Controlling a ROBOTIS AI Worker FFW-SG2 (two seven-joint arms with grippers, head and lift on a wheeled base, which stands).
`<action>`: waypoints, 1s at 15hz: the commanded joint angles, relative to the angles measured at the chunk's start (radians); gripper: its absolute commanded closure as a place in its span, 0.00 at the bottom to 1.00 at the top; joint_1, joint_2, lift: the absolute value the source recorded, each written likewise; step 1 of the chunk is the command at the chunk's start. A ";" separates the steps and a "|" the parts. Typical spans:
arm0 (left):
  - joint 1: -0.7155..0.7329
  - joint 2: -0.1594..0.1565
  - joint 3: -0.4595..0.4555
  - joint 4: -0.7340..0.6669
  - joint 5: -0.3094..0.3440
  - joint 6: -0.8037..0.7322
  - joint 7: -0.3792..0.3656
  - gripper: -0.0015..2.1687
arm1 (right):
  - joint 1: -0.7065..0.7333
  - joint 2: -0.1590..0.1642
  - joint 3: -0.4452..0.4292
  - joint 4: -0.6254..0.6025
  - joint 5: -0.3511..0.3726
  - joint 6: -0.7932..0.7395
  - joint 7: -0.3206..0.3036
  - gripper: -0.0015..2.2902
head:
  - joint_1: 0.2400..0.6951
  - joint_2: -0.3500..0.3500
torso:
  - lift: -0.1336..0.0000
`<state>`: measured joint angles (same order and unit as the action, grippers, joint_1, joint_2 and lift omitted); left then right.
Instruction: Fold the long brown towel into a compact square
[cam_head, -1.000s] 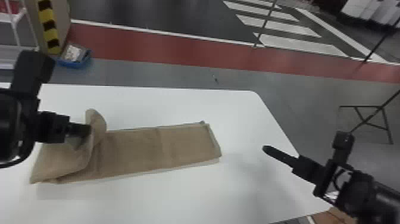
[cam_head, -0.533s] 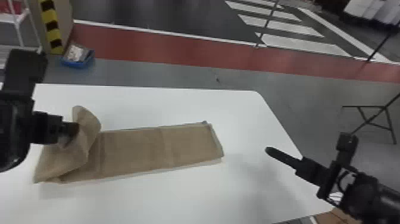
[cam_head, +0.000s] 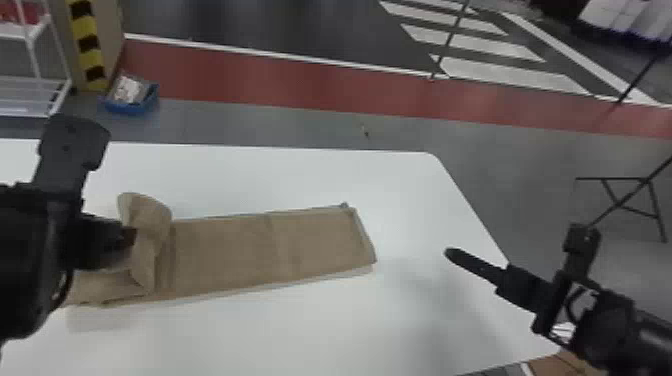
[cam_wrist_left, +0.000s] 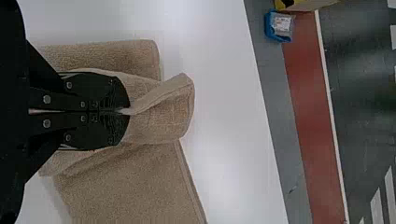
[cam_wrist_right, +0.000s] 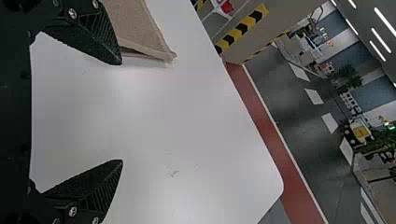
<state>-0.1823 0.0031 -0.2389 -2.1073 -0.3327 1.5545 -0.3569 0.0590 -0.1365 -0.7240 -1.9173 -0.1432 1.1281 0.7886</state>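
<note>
We have our left pincer (cam_head: 128, 239) closed on a raised fold of the long brown towel (cam_head: 225, 255) | the rest of it lies on our white desk (cam_head: 300, 335), a flat strip reaching rightward | we hold our right pincer (cam_head: 454, 255) spread open, apart from the strip's right end | blue bin (cam_head: 127, 108) on the floor (cam_head: 280, 125) beyond

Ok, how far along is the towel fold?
Lengthwise fold looks done: the brown towel lies as a long strip with layered edges. In hand: the left gripper pinches a raised fold near its left end. Left, probably: lay that over, fold the flat right-hand stretch into a square. The right gripper is parked open, right of the towel.
</note>
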 joint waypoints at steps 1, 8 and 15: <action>0.021 -0.006 -0.019 -0.010 0.038 0.000 -0.002 0.88 | -0.004 0.000 0.001 0.000 0.004 0.000 0.000 0.06 | 1.00 0.02 | 0.07; 0.052 -0.006 -0.128 -0.016 0.096 0.000 0.044 0.02 | -0.010 0.005 0.006 0.000 0.008 0.000 -0.002 0.06 | 1.00 0.00 | 0.07; 0.063 -0.006 -0.105 -0.040 0.109 0.003 0.044 0.03 | -0.053 0.031 0.069 -0.008 -0.004 0.028 -0.008 0.06 | 1.00 0.00 | 0.07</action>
<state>-0.1277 0.0031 -0.3598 -2.1308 -0.2240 1.5563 -0.3129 0.0243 -0.1201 -0.6837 -1.9155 -0.1417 1.1405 0.7827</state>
